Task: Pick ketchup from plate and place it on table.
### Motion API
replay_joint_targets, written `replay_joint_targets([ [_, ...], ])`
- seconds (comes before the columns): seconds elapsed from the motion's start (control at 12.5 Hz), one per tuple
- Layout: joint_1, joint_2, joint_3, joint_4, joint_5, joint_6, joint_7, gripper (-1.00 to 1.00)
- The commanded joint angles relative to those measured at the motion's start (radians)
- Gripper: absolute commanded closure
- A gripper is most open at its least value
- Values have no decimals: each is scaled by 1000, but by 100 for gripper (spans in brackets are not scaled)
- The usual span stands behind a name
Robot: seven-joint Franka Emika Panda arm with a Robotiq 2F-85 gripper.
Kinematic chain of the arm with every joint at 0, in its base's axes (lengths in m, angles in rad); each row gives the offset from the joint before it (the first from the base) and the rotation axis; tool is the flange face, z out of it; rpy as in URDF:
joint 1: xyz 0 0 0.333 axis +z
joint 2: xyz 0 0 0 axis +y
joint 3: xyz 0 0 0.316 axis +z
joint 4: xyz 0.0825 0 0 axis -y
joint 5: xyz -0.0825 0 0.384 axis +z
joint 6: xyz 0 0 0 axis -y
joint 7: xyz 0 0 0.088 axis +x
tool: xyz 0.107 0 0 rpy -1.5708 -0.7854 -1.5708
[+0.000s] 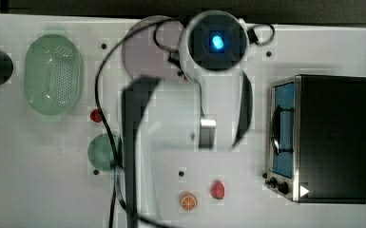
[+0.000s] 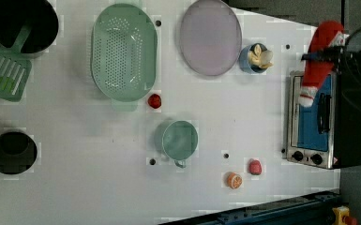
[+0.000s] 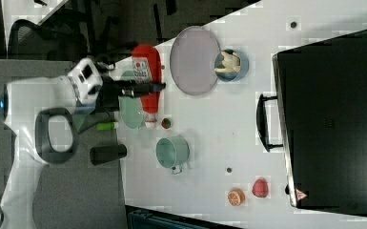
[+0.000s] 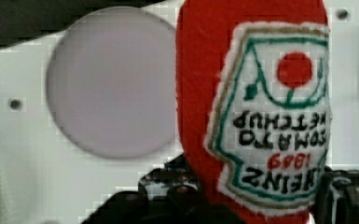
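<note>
The ketchup (image 4: 251, 116) is a soft red bottle with a white printed label. My gripper (image 4: 256, 200) is shut on it, one dark finger on each side of its body. In the left view the ketchup (image 2: 321, 61) hangs tilted, white cap downward, in the gripper (image 2: 330, 54) above the table's right end, off the plate (image 2: 210, 36). In the right view the gripper (image 3: 143, 88) grips the ketchup (image 3: 147, 76) to the left of the pale mauve plate (image 3: 194, 59), which lies bare. The white table (image 2: 75, 164) spreads below.
On the table are a green colander (image 2: 124, 51), a green cup (image 2: 180, 139), a small round red item (image 2: 154, 101), a blue bowl (image 2: 255, 58), an orange slice (image 2: 234, 180) and a strawberry piece (image 2: 255, 167). A toaster oven (image 2: 319, 122) stands at the left view's right. Two black pots (image 2: 22, 23) sit at the left view's left.
</note>
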Motion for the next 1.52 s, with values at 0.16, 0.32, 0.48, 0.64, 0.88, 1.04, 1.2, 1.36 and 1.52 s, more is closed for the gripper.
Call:
replay_joint_targets([
  [0.16, 4, -53, -22, -248, 18, 95, -20, -19],
  [0.32, 4, -59, -24, -352, 18, 168, -20, -19],
  [0.48, 4, -37, -31, -430, 18, 246, -19, -19],
  [0.64, 4, 3, -33, -474, 18, 307, -19, -19],
  [0.88, 5, 84, -34, -485, 18, 371, -20, -48],
  [1.04, 5, 125, -34, -483, 18, 410, -19, -93],
  [1.2, 5, 109, -34, -471, 19, 417, -19, -100],
  [1.36, 5, 41, -33, -444, 23, 380, 4, -100],
  [1.52, 5, -58, -33, -395, 23, 272, 86, -100],
])
